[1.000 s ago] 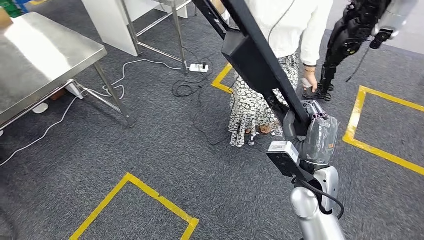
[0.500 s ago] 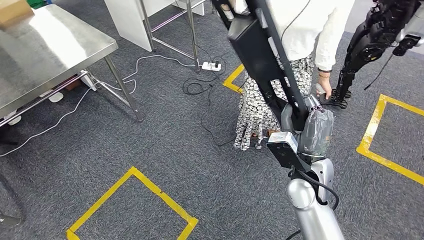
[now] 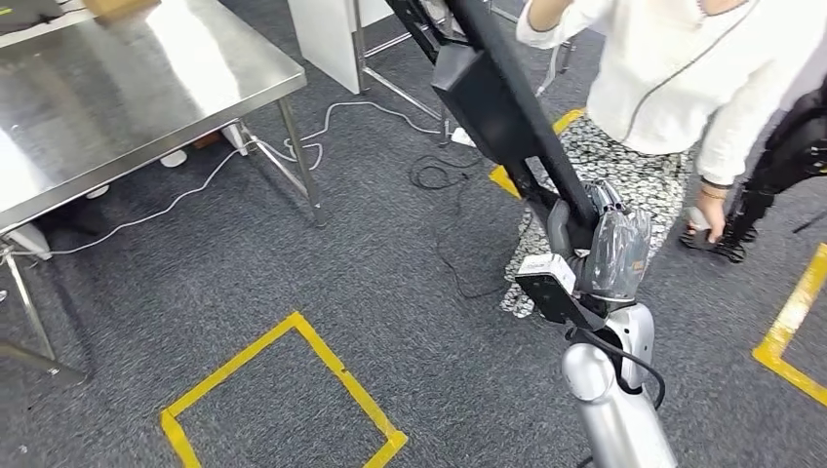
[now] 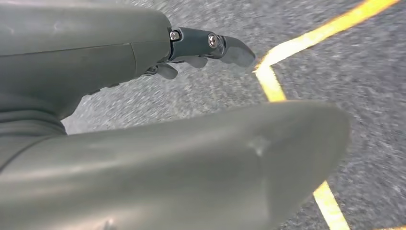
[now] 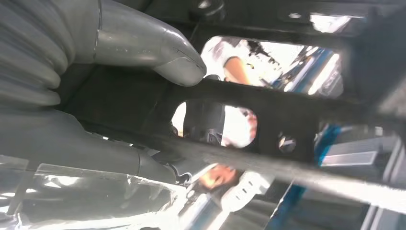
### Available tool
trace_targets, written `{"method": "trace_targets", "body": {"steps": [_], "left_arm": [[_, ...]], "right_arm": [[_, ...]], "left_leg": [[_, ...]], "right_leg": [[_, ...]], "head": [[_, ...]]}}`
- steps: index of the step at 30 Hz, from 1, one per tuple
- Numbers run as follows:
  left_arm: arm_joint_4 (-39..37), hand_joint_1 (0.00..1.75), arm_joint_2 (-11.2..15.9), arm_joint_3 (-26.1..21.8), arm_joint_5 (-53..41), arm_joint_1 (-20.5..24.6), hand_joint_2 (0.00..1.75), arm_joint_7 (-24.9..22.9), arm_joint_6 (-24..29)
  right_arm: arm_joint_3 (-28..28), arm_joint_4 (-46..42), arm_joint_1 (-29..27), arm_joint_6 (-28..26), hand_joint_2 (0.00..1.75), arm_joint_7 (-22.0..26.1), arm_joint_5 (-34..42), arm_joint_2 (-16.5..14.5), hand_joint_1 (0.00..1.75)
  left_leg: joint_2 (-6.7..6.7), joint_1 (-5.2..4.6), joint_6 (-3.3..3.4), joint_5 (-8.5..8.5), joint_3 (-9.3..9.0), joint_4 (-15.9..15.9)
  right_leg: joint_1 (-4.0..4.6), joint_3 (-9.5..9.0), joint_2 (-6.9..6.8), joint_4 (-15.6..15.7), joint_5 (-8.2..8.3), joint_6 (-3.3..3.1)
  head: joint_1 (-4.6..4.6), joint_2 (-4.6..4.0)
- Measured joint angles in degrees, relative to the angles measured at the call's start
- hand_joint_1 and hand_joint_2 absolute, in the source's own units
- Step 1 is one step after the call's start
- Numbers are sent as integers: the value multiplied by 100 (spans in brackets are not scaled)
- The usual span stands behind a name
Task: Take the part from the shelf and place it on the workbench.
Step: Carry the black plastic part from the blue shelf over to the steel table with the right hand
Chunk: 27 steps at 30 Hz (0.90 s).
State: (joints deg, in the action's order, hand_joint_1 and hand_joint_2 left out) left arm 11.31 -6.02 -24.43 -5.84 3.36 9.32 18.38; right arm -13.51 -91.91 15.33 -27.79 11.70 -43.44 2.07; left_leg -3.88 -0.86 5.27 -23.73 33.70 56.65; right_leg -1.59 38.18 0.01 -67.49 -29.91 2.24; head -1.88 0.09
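A: Part in sight — long black frame, held near its lower end by my right hand, rising up and away past the person in white.

B: Grip secure?

A: From the right wrist view, the thumb presses across a black cross-bar with cut-outs, and the fingers wrap under it. So the right hand is closed around the part. My left hand hangs over the carpet and a yellow floor line, fingers loosely spread, holding nothing.

B: How do you expect it to handle?

A: I judge it stiff and fairly heavy: rigid bars, a boxy block partway up. Most of its length sits far from my grip, so it will want to lever and swing. The surface looks smooth, perhaps slippery against the hand's plastic wrap.

B: Better hold?

A: Nearer the block, I think, or a second hand on the bars. The steel counter stands well apart, to my left.
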Motion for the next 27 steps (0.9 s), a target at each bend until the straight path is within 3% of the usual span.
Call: {"method": "trace_targets", "body": {"steps": [2,4,6,7,9,11,13,14,15,17,19,20,22,24,26,27], "left_arm": [[-1,0,4,-4,8,-15,0,-5,-15],[-2,0,11,-9,8,-18,0,-7,-15],[-5,0,13,-12,-2,-32,0,-13,2],[-7,0,13,-12,-7,-41,0,-17,16],[-9,0,5,-12,-16,-37,0,-22,41],[-10,0,-9,-11,-24,-18,0,-22,59],[-10,0,-27,-10,-30,-15,0,-22,63],[-11,0,-37,-10,-33,-18,0,-22,63],[-11,0,-43,-10,-38,-20,0,-22,63],[-12,0,-38,-10,-50,-12,0,-22,62],[-11,0,-22,-9,-61,15,0,-22,61],[-10,0,-14,-8,-63,26,0,-22,61],[-9,0,-15,-8,-64,29,0,-22,61],[-9,0,-25,-8,-60,31,0,-23,49],[-8,0,-36,-9,-51,63,0,-29,24],[-8,0,-39,-9,-41,78,0,-34,14]], "right_arm": [[1,115,155,71,175,-23,98,48,175],[2,238,310,113,175,-32,157,93,175],[10,347,465,152,175,-38,198,121,175],[15,399,543,175,175,-39,222,129,175],[16,475,675,205,175,-40,254,133,175],[17,512,747,212,175,-40,263,145,175],[15,546,795,213,175,-40,261,163,175],[14,562,811,213,175,-40,258,172,175],[8,574,829,214,175,-40,254,184,175],[-7,583,872,215,175,-41,249,216,175],[-17,587,913,217,175,-50,254,257,175],[-20,592,924,218,175,-58,257,271,175],[-30,602,935,229,175,-77,280,286,175],[-39,621,979,242,175,-85,342,311,175],[-47,654,1027,253,175,-86,411,360,175],[-52,676,1036,258,175,-87,433,381,175]], "left_leg": [[-122,5,-95,-85,56,145],[-213,-3,-166,-143,154,266],[-275,12,-197,-164,213,316],[-217,19,-218,-190,234,361],[55,49,-288,-351,398,696],[314,90,-348,-603,770,1372],[372,123,-366,-646,1090,1822],[377,131,-355,-516,1117,1768],[394,131,-327,-305,1041,1518],[568,68,-207,90,737,808],[742,-37,-114,187,544,392],[756,-74,-100,149,519,340],[660,-81,-56,162,395,166],[550,-47,-1,224,198,-70],[418,-18,34,253,115,-166],[343,-6,44,247,113,-163]], "right_leg": [[-48,-264,123,630,292,72],[-51,-334,235,789,335,11],[-56,-328,203,780,326,-74],[-64,-338,168,787,322,-102],[-79,-384,90,807,309,-160],[-32,-436,-9,817,274,-223],[-1,-485,-114,818,227,-259],[10,-514,-161,818,201,-267],[21,-549,-204,820,174,-270],[44,-619,-284,842,126,-262],[55,-658,-364,883,99,-228],[58,-675,-417,909,90,-203],[74,-747,-488,979,71,-169],[85,-718,-332,841,-5,-161],[45,-360,-103,206,-209,-166],[16,-114,-51,-172,-310,-152]], "head": [[11,0],[5,0],[-10,0],[-15,0],[-53,0],[-90,0],[-92,0],[-93,0],[-92,0],[-89,0],[-88,0],[-86,0],[-86,0],[-69,0],[-49,0],[-44,0]]}}
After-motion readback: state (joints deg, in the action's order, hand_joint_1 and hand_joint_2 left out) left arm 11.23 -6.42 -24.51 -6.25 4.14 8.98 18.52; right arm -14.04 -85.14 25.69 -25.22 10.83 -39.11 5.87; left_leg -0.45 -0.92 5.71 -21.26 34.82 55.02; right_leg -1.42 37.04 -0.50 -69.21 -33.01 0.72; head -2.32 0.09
